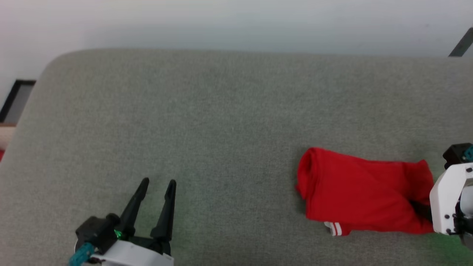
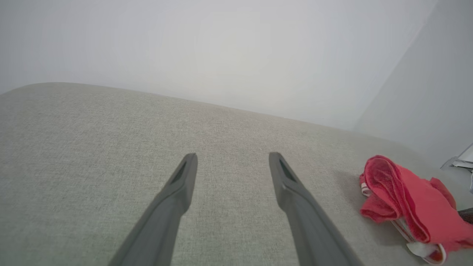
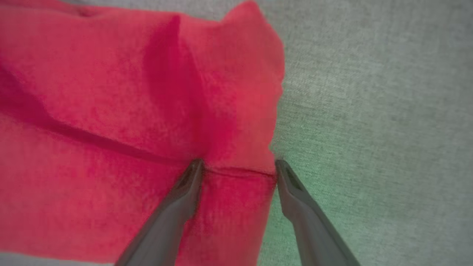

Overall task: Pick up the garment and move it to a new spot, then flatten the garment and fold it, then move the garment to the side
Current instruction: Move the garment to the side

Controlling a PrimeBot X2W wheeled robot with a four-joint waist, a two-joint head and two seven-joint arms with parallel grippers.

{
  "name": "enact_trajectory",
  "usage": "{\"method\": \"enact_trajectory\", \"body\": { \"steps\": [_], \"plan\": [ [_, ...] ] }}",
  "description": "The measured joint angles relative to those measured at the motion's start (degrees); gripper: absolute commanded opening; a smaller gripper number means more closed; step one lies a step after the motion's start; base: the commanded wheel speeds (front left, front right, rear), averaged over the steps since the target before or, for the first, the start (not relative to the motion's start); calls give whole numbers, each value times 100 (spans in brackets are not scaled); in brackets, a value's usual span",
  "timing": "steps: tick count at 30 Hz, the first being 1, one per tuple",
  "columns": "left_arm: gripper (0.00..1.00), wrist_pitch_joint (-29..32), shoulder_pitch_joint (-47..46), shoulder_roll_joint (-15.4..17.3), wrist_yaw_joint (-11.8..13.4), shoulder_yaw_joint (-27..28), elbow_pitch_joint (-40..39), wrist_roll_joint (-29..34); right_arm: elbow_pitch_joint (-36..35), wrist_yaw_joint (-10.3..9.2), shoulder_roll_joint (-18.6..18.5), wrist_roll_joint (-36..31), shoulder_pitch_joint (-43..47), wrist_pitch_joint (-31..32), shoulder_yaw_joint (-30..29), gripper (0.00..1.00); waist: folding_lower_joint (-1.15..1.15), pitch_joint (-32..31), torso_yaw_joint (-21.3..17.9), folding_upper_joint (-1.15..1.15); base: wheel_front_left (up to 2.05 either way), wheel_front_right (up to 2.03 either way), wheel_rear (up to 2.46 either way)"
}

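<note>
While our right gripper (image 3: 238,164), released, straddled the folded garment's (image 1: 362,188) right edge, we judged the move-aside step in hand; clamping next.

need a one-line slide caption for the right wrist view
Open right gripper poised at the edge of the folded red garment, which lies on the grey fabric surface.
</note>
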Motion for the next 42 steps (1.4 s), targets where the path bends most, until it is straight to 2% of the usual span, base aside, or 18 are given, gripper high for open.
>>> {"method": "enact_trajectory", "body": {
  "steps": [3,4,5,6,16,20,29,34,42],
  "plan": [
    [100,0,-133,25,0,-36,55,-38,78,0,25,-8,-123,-38,81,100,0,179,38,0,0,0,0],
    [100,1,-168,40,0,-48,71,-44,92,0,30,-8,-147,-88,88,80,0,234,43,0,0,0,0],
    [100,0,-196,64,0,-68,92,-75,98,0,27,-9,-173,-142,118,36,0,282,43,0,0,0,0],
    [100,1,-219,82,0,-77,112,-81,94,0,25,-4,-212,-222,154,0,0,324,36,0,0,0,0],
    [100,1,-450,310,0,-131,8,-110,234,10,258,118,-400,-1289,32,0,0,448,-456,0,0,0,0],
    [100,1,-740,455,0,-302,-56,-57,355,2,123,81,-481,-1738,-452,0,0,499,-771,0,0,0,0],
    [100,1,-1842,853,0,-923,-210,24,650,1,-112,-209,-864,-2291,-1461,0,0,888,-1418,0,0,0,0],
    [100,0,-2644,1165,0,-1393,-326,86,937,1,-248,-687,-1389,-2585,-1802,0,0,1309,-1645,0,0,0,0],
    [100,0,-3652,1356,0,-1757,-548,88,1550,1,-428,-1833,-2350,-3271,-2082,0,0,2008,-1863,0,0,0,0]
  ]
}}
